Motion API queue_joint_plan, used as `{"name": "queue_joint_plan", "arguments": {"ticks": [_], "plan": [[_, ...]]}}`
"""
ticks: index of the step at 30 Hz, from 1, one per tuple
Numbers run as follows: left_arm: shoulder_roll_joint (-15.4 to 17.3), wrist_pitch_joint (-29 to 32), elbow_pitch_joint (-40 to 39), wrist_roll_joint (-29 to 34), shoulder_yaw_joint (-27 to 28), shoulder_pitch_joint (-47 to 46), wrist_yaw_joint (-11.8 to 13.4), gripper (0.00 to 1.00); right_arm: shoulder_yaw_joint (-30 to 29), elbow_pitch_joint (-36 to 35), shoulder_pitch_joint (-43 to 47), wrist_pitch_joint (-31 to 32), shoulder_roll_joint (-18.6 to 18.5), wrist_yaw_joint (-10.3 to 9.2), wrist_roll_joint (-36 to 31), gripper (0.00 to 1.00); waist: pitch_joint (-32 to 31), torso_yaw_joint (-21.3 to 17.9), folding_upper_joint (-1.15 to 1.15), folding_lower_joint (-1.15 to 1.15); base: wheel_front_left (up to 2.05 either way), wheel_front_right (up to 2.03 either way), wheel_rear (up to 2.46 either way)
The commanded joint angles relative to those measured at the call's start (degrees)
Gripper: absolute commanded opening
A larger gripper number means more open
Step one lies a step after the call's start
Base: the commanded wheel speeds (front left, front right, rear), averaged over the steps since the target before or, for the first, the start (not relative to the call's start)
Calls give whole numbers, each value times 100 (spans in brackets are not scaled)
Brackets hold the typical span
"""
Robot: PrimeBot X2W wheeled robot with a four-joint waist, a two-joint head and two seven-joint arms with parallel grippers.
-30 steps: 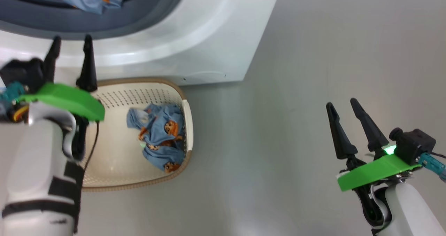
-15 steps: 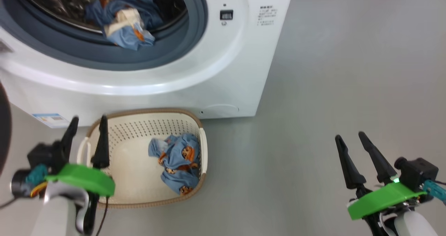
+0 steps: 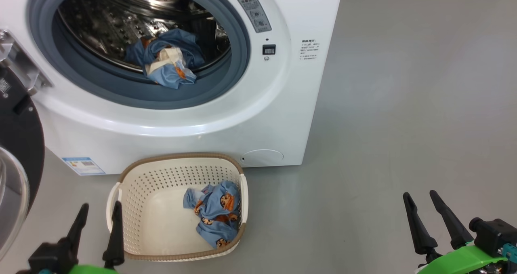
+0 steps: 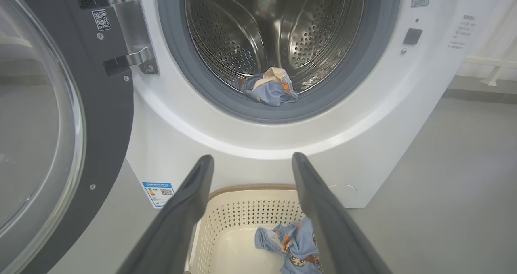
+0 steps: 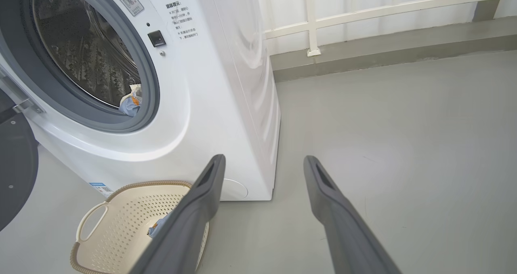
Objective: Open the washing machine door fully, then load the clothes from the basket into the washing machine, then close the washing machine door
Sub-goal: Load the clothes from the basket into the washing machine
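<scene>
Clothes (image 3: 214,213) lie in two places. One bundle (image 3: 167,64) rests at the front of the drum (image 3: 121,31) of the washing machine (image 3: 258,116), in the upper left of the head view. The other bundle (image 4: 297,245) sits in the basket (image 3: 177,157) on the floor (image 3: 383,124), against its right wall, in the lower middle. The washing machine door (image 3: 16,144) stands open at the left edge.

The step in hand, I judge, is to fetch the bundle from the basket. The left jaws should descend over the middle of the fabric, away from the perforated wall, and pinch a thick fold so that nothing trails.

The left jaws are spread and empty at the lower left, tips pointing up the frame, just beside the basket. The right jaws, also spread and empty, hang at the lower right, well apart from the basket.
</scene>
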Motion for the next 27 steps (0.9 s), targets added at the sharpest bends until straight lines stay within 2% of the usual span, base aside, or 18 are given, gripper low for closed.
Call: {"name": "queue_joint_plan", "arguments": {"ticks": [1, 14, 27], "plan": [[70, -37, -242, 57, 237, 13, -9, 100, 86, -155, 31, -27, -72, 9, 43, 100, -34, 11, 0, 0, 0, 0, 0], [-56, -37, -615, 79, 414, 344, -9, 100, 14, -215, 22, -27, -51, 9, 22, 100, 36, -14, 0, 0, 0, 0, 0], [7, -37, -37, -288, -1, 26, -9, 100, 57, -274, -223, -27, 40, 9, 1, 100, 465, -135, 0, 0, 0, 0, 0]]}}
